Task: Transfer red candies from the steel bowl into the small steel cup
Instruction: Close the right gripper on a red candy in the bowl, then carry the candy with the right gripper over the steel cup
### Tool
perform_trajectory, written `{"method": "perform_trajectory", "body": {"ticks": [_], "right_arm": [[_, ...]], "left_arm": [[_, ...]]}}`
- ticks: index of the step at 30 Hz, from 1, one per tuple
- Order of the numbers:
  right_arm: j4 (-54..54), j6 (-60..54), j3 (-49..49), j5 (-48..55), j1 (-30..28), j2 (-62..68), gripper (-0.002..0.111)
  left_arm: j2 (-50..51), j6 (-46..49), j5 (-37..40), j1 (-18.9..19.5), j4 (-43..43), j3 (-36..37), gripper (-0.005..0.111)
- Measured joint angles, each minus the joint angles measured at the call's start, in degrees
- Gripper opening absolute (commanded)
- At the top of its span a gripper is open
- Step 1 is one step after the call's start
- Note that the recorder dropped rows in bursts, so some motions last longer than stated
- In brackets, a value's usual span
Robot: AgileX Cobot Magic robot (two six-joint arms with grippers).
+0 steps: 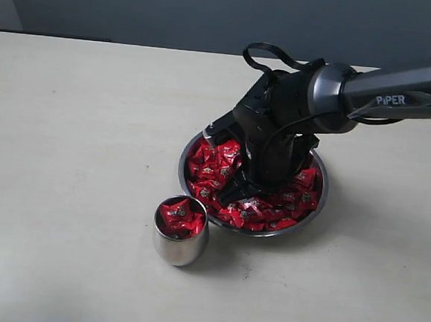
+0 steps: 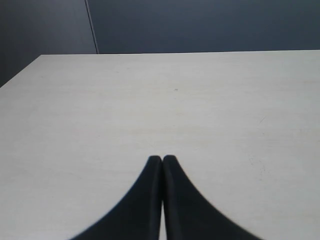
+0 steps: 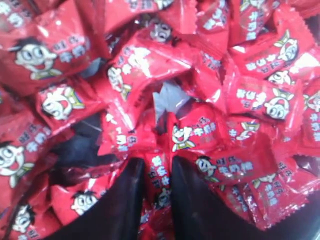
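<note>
Here, furthest left, the left jaws are pressed fully together with nothing between them, over the pale worktop; the exterior view does not show them. Next we find the small steel cup standing upright towards the worktop's near edge, with several red candies piled in it. Just beside it, on its far-right side, sits the steel bowl, roughly midway across the worktop and heaped with more of the candies. Reaching in from the right edge, the right arm dips into the bowl. The right jaws are buried in the heap, drawn almost together, with one candy pinched between them.
</note>
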Motion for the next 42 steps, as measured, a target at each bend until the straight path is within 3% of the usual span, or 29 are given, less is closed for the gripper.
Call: {"method": "perform_trajectory", "body": {"ticks": [30, 42], "right_arm": [[0.60, 0.00, 0.00, 1.52, 0.00, -9.78, -0.001], [7.03, -0.81, 0.00, 1.64, 0.00, -16.52, -0.001]], "left_arm": [[0.00, 0.00, 0.00, 0.00, 0.00, 0.00, 0.000], [0.00, 0.00, 0.00, 0.00, 0.00, 0.00, 0.000]]}}
